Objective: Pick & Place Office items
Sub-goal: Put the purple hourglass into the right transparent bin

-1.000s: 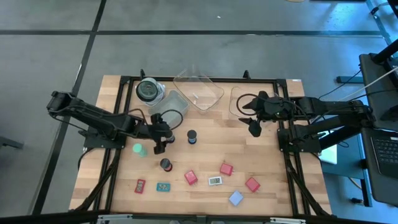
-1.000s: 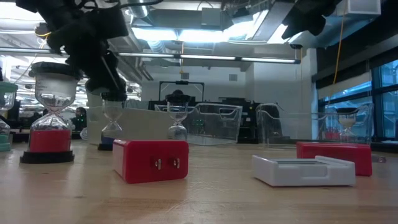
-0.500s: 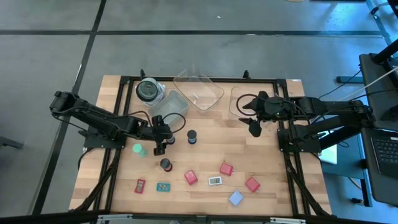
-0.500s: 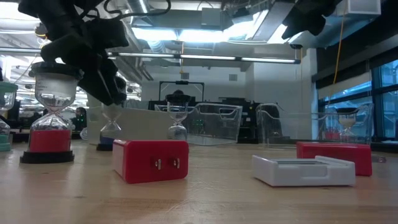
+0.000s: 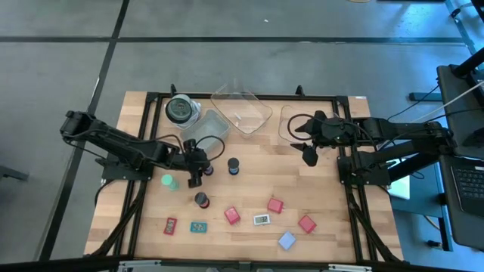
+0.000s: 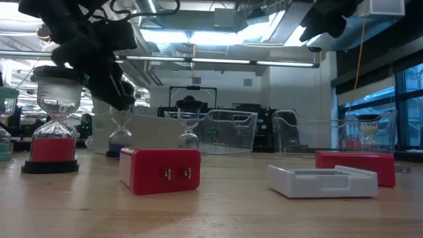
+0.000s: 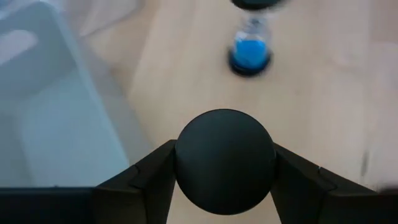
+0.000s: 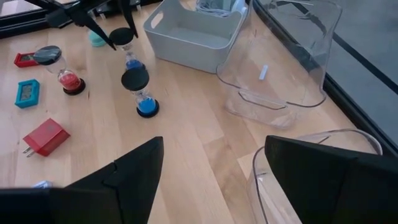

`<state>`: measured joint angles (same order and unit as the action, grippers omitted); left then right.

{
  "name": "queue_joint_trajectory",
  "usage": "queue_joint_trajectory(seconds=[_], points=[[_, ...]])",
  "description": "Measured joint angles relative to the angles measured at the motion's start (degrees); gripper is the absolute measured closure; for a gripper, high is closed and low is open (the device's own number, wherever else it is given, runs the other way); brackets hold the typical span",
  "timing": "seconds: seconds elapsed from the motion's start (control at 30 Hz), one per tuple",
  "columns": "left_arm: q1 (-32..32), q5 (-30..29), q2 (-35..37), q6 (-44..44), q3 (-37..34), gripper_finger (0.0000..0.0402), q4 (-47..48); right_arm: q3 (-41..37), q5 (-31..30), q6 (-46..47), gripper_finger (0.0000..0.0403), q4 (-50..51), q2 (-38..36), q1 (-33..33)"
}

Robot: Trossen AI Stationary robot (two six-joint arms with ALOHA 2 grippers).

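Observation:
Three small hourglasses with black caps stand on the wooden table. A blue-sand one (image 8: 129,51) stands beside the grey tray, and my left gripper (image 5: 199,173) is shut on its top. A second blue-sand hourglass (image 5: 233,166) and a red-sand one (image 5: 201,199) stand free on their bases. Red blocks (image 5: 232,216), a white rectangle (image 5: 262,220), a pale-blue one (image 5: 286,240), a teal one (image 5: 198,227) and a small red one (image 5: 170,225) lie flat near the front edge. My right gripper (image 8: 211,180) hangs open at the right, above the table, with nothing between its fingers. My left gripper pinches the hourglass's round black top cap (image 7: 224,162) between its two fingers (image 7: 155,180), one on each side. The fingers slant down at it from the table's left. The hourglass stands upright, and its blue-sand base (image 6: 119,152) appears to rest on the table.
A grey tray (image 5: 206,128), a clear tray (image 5: 242,109) and a round jar with a dark lid (image 5: 180,110) stand at the back. Another clear tray (image 5: 291,121) lies under my right gripper. A small green piece (image 5: 169,181) sits left of my left gripper.
My left gripper has tipped slightly and shut on the hourglass's top cap, staying in the same spot. The hourglass stands where it did. My right arm has kept still.

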<state>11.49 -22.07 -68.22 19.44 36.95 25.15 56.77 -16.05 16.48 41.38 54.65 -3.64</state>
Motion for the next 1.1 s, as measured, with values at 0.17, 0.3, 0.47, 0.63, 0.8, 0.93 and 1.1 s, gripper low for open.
queue_joint_trajectory(seconds=[0.17,0.3,0.47,0.63,0.8,0.93,1.1], points=[[0.02,-3.53,1.8,2.75,2.6,0.0189,0.92,0.0,0.0,0.91,0.0119,-0.04,0.0,0.0],[0.04,-4.59,3.03,1.43,6.84,0.0188,0.82,0.0,0.26,1.06,0.0119,-0.27,0.0,0.0],[0.02,-9.0,3.16,-4.45,13.5,0.0189,0.57,0.0,0.59,0.07,0.0119,-1.29,0.22,0.0],[0.02,-14.76,3.16,-10.4,17.58,0.0189,-5.19,0.0,0.21,-3.12,0.0119,-5.61,1.79,-0.04],[0.02,-15.22,3.16,-19.4,18.03,0.0189,-20.29,0.0,-4.9,-9.47,0.0119,-11.73,5.47,-1.58],[0.02,-14.74,3.16,-24.52,18.03,0.0189,-29.31,0.0,-10.81,-13.85,0.0119,-15.49,7.54,-2.46],[0.04,-10.85,2.2,-25.91,18.08,0.0189,-33.98,0.0,-10.51,-22.1,0.0119,-21.32,7.79,-2.15]])
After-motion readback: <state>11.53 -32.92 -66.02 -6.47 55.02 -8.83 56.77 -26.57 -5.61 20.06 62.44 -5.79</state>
